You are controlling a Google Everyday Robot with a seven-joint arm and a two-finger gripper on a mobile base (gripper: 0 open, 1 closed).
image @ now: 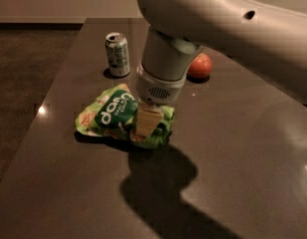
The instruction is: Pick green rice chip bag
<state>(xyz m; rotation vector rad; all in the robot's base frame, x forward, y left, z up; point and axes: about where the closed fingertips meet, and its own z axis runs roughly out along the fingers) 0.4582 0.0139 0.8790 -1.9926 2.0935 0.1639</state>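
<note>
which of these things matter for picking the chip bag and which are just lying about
For the job: green rice chip bag; gripper, down on one end of it.
Lying about: drink can; orange-red round thing, both farther back.

You can read white "dang" on a dark-green oval on the bag (pixel 109 115). Smaller print beneath it is illegible, as is the print on the can (pixel 117 54). Your gripper (pixel 145 128) sits on the bag's right half.

- Green rice chip bag (pixel 112 114): crinkled, glossy foil.
- Gripper (pixel 146 127), down on the bag: matt, pale plastic.
- Worktop (pixel 238 148): smooth, dark, glossy with light spots.
- Can (pixel 117 54): shiny metal.
</note>
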